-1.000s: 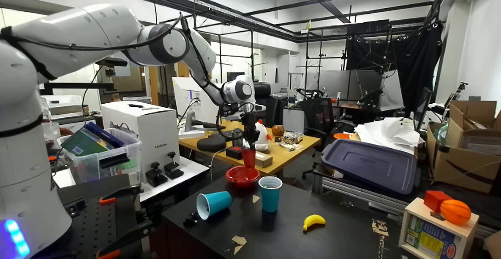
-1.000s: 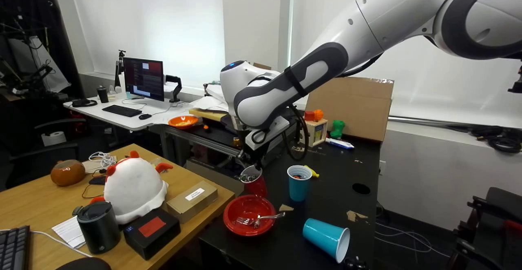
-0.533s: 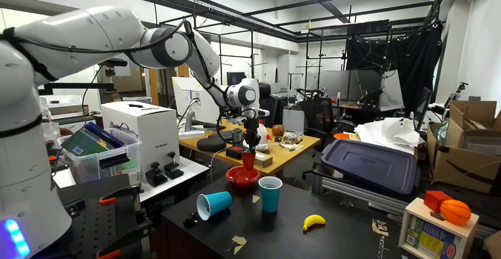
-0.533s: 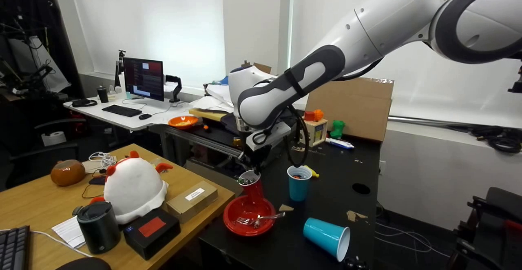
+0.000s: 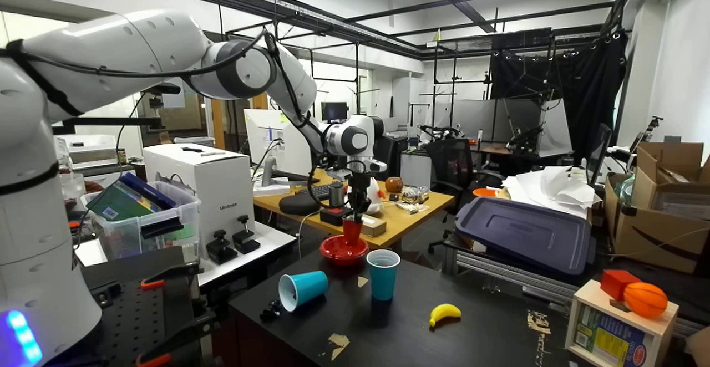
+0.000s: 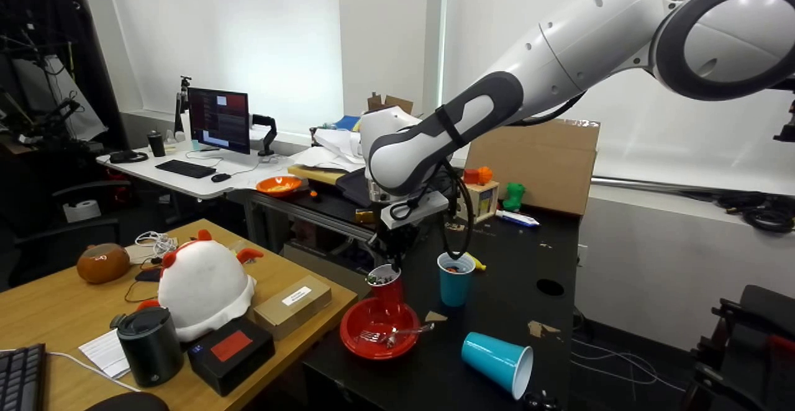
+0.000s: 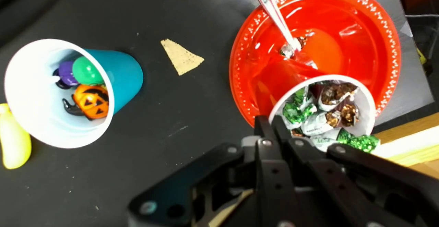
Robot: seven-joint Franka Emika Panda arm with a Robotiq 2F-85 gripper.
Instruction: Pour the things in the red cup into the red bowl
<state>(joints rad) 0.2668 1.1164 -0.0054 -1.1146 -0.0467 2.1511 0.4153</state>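
The red cup (image 6: 389,299), white inside, hangs nearly upright over the far part of the red bowl (image 6: 359,344). Wrapped candies (image 7: 317,120) in green and copper foil fill it, one poking out past the rim. My gripper (image 7: 270,121) is shut on the cup's wall at the rim, one finger outside and one inside. In an exterior view the cup (image 5: 352,234) overlaps the bowl (image 5: 334,253); whether they touch I cannot tell. Silver cutlery (image 7: 271,7) leans in the bowl, its handle over the edge. The cup hides part of the bowl's inside.
A blue cup (image 6: 454,288) holding small toys stands beside the bowl; another blue cup (image 6: 494,361) lies on its side. A yellow banana (image 5: 445,314) and a wooden box (image 5: 621,322) sit farther along the black table. A wooden desk (image 6: 298,361) with a plush toy (image 6: 205,287) adjoins.
The red cup has come down slightly and turned from tilted to closer to upright above the bowl. The wrist has shifted and lowered with it. Bowl and blue cups stayed put.
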